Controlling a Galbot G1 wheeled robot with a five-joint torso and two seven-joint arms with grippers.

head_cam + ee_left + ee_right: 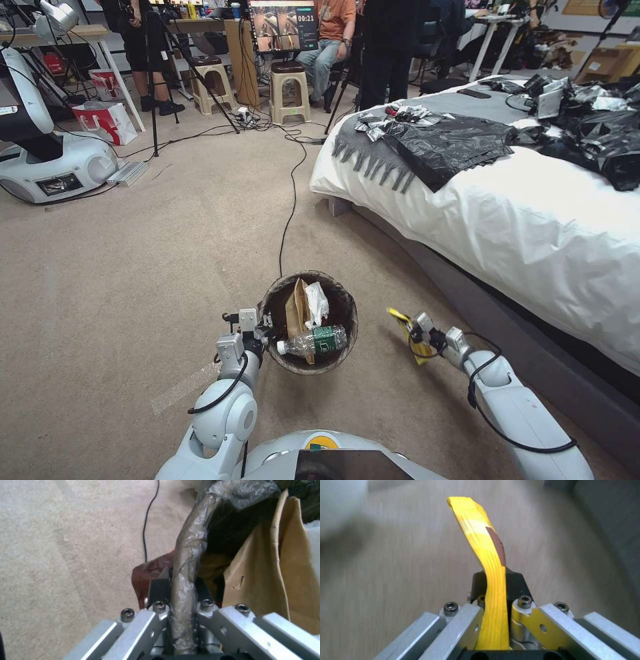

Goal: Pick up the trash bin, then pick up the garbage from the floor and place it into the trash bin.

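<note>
The trash bin (pixel 341 313), round with a dark brown liner, hangs just above the carpet in front of me. My left gripper (pixel 261 328) is shut on its near-left rim; the left wrist view shows the fingers (pixel 159 590) clamped on the bagged rim (pixel 188 555). Inside the bin lie a tan paper bag (pixel 296 308), white tissue (pixel 317 301) and a clear bottle (pixel 310 343). To the right of the bin, my right gripper (pixel 413 333) is shut on a yellow snack wrapper (pixel 403 319), which stands up between the fingers (pixel 518 585) as a flat yellow strip (pixel 483 545).
A bed (pixel 533 227) with a white sheet runs along the right, with large black plastic bags (pixel 447 143) on top. A black cable (pixel 291 200) crosses the carpet toward the bin. Another robot's base (pixel 57 167), stools (pixel 288 90) and tripods stand at the back. Open carpet lies to the left.
</note>
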